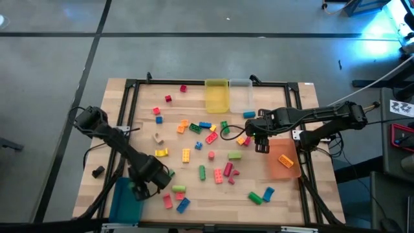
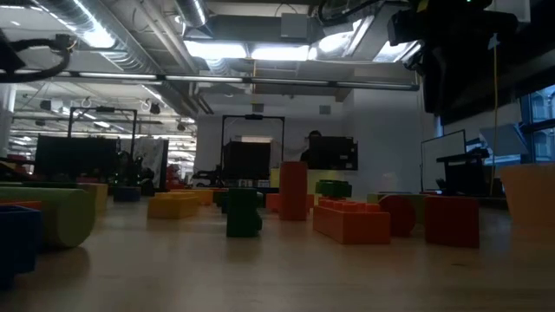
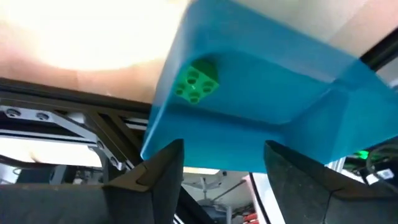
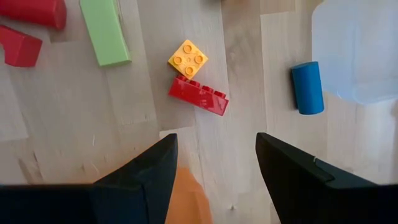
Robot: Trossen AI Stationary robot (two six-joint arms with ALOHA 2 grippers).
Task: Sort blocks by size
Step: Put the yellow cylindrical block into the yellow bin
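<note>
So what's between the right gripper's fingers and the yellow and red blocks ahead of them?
Right wrist view: bare wooden table lies between the right gripper and the red block, which touches the yellow block.

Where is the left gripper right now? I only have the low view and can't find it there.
Observer: The left gripper is over the teal bin by the table's left edge, fingers open.
Operator: Anything in that bin?
Observer: One small green block lies inside it.
Operator: And the right gripper?
Observer: The right gripper hovers open above a small yellow block next to a longer red block, near the orange bin.
</note>
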